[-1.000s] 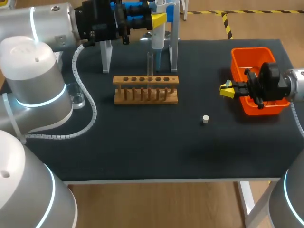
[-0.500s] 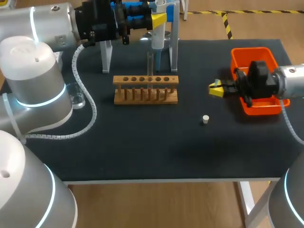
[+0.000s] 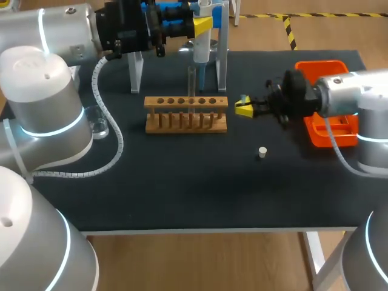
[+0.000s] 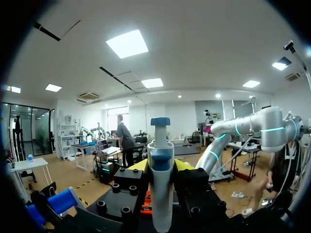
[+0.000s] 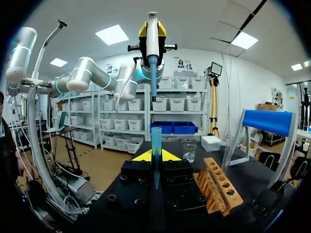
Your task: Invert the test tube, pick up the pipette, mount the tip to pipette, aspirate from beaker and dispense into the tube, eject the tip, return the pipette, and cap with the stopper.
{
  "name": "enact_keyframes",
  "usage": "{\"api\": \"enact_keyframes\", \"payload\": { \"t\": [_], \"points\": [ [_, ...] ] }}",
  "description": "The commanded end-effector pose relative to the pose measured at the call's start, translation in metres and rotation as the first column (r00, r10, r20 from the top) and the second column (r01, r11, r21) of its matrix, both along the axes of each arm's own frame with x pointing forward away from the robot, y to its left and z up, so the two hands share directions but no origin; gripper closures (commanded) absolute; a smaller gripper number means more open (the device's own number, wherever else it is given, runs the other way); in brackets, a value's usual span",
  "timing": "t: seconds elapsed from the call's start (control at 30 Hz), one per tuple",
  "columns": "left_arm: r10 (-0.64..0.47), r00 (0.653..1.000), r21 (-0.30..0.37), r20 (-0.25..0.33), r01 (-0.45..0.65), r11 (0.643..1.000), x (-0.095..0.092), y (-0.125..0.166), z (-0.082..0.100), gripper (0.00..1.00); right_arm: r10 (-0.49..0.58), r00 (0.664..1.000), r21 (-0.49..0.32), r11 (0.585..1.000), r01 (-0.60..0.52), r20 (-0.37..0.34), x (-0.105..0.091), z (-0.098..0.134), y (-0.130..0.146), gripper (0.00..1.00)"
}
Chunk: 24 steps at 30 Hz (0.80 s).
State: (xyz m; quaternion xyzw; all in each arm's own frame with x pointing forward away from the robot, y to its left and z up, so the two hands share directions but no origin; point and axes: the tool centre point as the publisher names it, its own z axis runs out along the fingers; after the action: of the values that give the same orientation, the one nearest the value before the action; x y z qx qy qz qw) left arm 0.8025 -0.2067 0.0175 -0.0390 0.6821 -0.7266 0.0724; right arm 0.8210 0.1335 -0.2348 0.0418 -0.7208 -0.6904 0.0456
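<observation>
Pipette (image 3: 203,45), upright, pinched between the fingers of the left gripper (image 3: 202,25). Right gripper (image 3: 244,107), clamped on a blue pipette tip (image 5: 156,154), lies just beside the end of the wooden tube rack (image 3: 186,114). The white stopper (image 3: 262,152) rests near this gripper, and the orange bin (image 3: 324,70) is behind it.

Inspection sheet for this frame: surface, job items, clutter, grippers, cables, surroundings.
Surface: black table mat, no spills seen.
Job's things: wooden test tube rack holding a glass test tube; small white stopper lying on the mat; clear glass beaker at the mat's left edge; orange plastic bin.
Clutter: nothing seen.
Grippers: left gripper shut on white-and-blue pipette; right gripper shut on blue pipette tip.
Cables: white spiral hose hanging from the left arm.
Surroundings: wooden floor with yellow-and-black tape; storage shelves and people in the room.
</observation>
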Motion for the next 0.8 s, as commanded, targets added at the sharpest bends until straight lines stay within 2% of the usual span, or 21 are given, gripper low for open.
{"api": "enact_keyframes", "payload": {
  "t": [0.03, 0.47, 0.8],
  "points": [
    [-0.002, 1.0, -0.002, 0.001, 0.002, 1.0, 0.0, 0.001, 0.0, 1.0, 0.011, 1.0, 0.001, 1.0, -0.011, 0.0, 0.004, -0.001, 0.016, 1.0],
    [-0.002, 1.0, -0.002, 0.001, 0.002, 1.0, 0.0, 0.001, 0.0, 1.0, 0.048, 0.999, 0.015, 0.999, -0.048, 0.002, -0.005, 0.005, 0.05, 1.0],
    [-0.002, 1.0, -0.002, 0.001, 0.002, 1.0, 0.0, 0.001, 0.0, 1.0, 0.059, 0.998, -0.001, 0.998, -0.059, -0.009, -0.009, 0.008, 0.064, 1.0]
  ]
}}
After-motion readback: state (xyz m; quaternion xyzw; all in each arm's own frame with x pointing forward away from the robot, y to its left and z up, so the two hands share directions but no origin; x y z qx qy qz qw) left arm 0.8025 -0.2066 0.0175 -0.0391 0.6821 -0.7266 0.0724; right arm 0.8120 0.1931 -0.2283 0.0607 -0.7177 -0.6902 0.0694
